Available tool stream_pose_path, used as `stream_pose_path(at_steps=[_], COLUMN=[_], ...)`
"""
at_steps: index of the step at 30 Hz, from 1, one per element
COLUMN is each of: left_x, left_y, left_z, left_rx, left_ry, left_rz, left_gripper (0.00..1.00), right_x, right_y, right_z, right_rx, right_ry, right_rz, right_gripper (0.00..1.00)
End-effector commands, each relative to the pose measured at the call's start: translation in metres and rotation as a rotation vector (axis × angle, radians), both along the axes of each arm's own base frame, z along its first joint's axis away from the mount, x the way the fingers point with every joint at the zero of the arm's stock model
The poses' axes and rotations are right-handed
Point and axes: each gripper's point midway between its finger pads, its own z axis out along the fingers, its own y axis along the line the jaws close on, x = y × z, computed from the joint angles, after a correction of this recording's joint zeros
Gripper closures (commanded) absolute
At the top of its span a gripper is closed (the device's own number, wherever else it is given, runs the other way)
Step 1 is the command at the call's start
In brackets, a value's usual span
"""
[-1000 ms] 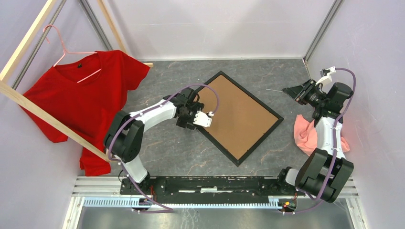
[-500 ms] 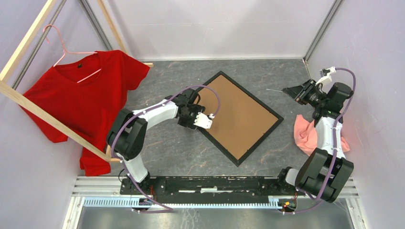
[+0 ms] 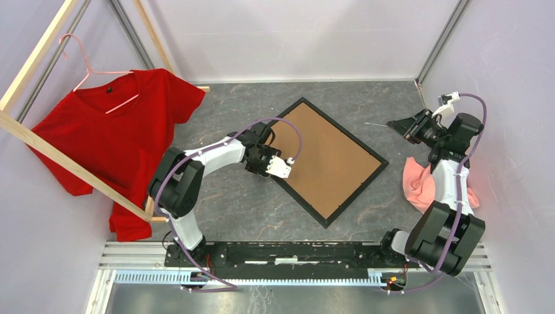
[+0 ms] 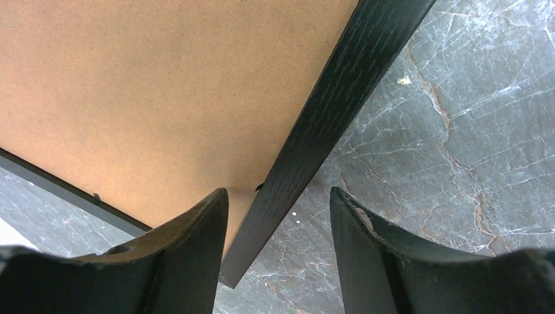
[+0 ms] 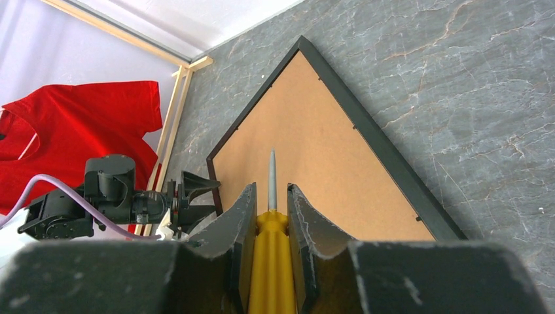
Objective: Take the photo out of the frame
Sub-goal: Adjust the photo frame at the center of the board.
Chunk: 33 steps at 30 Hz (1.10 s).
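The face-down frame (image 4: 340,85), the photo hidden beneath its backing board (image 4: 163,85), is straddled at its left rail by the parted left gripper (image 4: 278,196), a screwdriver (image 5: 271,261) being clamped in the right gripper (image 5: 270,190); the frame could be skidded by an off-centre pinch.

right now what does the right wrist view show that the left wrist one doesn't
Right wrist only: a screwdriver clamped in the right gripper, the red shirt, the rack, the left arm. Left wrist only: the frame corner up close, straddled by the open left gripper. Both: the frame, its board, the table.
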Motion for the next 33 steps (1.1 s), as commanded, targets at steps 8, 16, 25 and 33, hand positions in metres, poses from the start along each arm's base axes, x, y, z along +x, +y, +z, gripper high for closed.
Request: stream_pose_path(at_steps=[8, 16, 25, 33], left_x=[-0.009, -0.011, -0.021, -0.038], left_y=[-0.012, -0.012, -0.004, 0.003], left_z=[-0.003, -0.008, -0.011, -0.012], left_rx=[-0.017, 0.01, 0.047, 0.029], left_ry=[0.002, 0.004, 0.017, 0.054], left_rz=[-0.085, -0.086, -0.019, 0.075], left_gripper=[0.42, 0.64, 0.98, 0.91], right_x=[0.002, 0.002, 0.002, 0.002], right_y=[-0.002, -0.001, -0.001, -0.001], right_z=[0.01, 0.011, 0.01, 0.011], right_rx=[-0.008, -0.008, -0.005, -0.004], right_ry=[-0.034, -0.036, -0.033, -0.034], right_rz=[0.009, 0.012, 0.015, 0.014], right_gripper=[1.0, 1.0, 1.0, 1.0])
